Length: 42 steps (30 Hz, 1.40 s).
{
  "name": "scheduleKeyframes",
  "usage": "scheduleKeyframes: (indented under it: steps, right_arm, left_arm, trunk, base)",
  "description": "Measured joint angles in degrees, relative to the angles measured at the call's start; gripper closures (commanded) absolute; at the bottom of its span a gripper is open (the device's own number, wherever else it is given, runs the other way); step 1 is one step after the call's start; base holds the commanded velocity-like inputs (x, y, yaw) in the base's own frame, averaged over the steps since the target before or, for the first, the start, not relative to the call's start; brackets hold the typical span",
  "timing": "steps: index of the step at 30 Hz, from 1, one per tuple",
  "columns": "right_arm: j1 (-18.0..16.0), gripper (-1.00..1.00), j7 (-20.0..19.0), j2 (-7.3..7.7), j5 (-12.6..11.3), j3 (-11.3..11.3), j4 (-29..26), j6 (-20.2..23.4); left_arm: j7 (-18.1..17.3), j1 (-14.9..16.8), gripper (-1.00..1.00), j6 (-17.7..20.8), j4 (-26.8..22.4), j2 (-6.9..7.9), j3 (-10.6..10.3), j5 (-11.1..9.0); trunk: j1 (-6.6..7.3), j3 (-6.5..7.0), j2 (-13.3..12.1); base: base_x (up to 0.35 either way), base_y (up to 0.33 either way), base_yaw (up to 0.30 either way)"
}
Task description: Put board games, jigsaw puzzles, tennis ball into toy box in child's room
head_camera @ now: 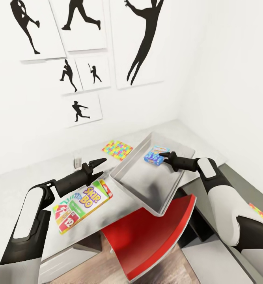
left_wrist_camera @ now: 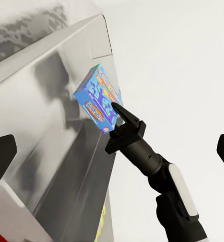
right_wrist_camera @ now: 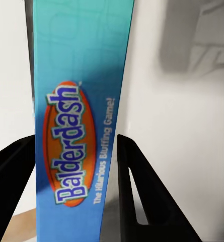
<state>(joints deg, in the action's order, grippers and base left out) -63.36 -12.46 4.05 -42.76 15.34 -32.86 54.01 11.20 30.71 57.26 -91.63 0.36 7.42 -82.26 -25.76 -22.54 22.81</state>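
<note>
Over the tray (head_camera: 147, 185), blue Balderdash box (head_camera: 155, 155)

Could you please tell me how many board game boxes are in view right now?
2: the blue Balderdash box held by the right pincer over the grey metal tray, and the green Skip-Bo box on the white table. Others may be hidden.

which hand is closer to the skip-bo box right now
Left. The left hand hovers just above the Skip-Bo box on the table, while the right hand is over the toy box, shut on the Balderdash game.

Grey table (head_camera: 32, 179) carries toy box (head_camera: 147, 185); Skip-Bo game (head_camera: 84, 203); jigsaw puzzle (head_camera: 117, 150).
</note>
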Motion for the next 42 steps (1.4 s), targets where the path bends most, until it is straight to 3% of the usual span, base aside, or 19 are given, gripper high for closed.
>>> scheduleKeyframes:
  steps: [22, 30, 42]
  right_arm:
    - [-0.65, 1.0, -1.22, 0.34, 0.04, -0.08, -0.76, 0.11]
    - [-0.57, 1.0, -4.64, 0.35, 0.11, -0.33, -0.97, 0.06]
    - [-0.49, 1.0, -5.87, 0.06, 0.39, -0.5, -1.73, -0.06]
  left_arm:
    - [0.0, 0.0, -1.0, 0.0, 0.02, 0.0, 0.0, -0.05]
    - [0.0, 0.0, -1.0, -0.02, 0.07, 0.0, 0.0, -0.01]
    - [0.0, 0.0, -1.0, -0.03, 0.09, 0.0, 0.0, -0.02]
  trunk:
    - [0.0, -2.04, 0.0]
    - [0.0, -2.76, 0.0]
    - [0.0, -3.12, 0.01]
  base:
    - [0.0, 0.0, 0.0]
    - [0.0, 0.0, 0.0]
    - [0.0, 0.0, 0.0]
